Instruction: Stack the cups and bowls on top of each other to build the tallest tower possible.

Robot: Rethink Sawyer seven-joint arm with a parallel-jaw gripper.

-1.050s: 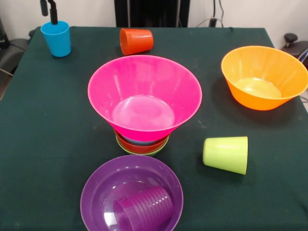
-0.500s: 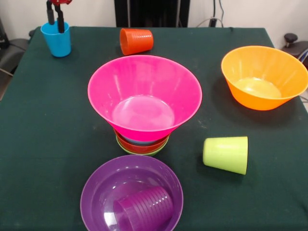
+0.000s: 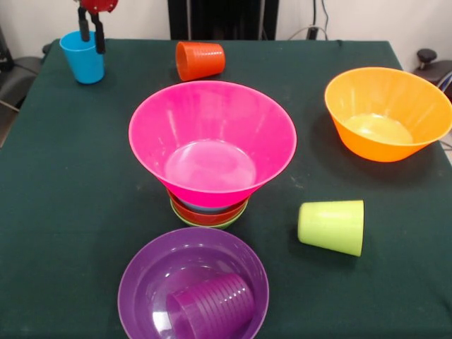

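The tower stands mid-table: a large pink bowl [image 3: 212, 134] rests on nested small bowls [image 3: 208, 214], blue, orange and green at the bottom. A blue cup [image 3: 79, 62] stands upright at the far left corner. My gripper [image 3: 92, 37] hangs over the blue cup's right rim, open, with one finger inside and the other in front of the wall. An orange cup [image 3: 200, 60] lies on its side behind the tower. On its side at the right lies a lime green cup [image 3: 332, 227]. A purple cup [image 3: 212, 308] lies inside the wide purple bowl [image 3: 138, 272] in front.
A large orange-yellow bowl [image 3: 417, 95] stands upright at the right. The dark green tablecloth [image 3: 63, 176] covers the table. Dark objects sit past the left and right table edges.
The gripper has come down and shifted right across the blue cup's mouth, from its left side to its right rim. The cups and bowls have not moved.
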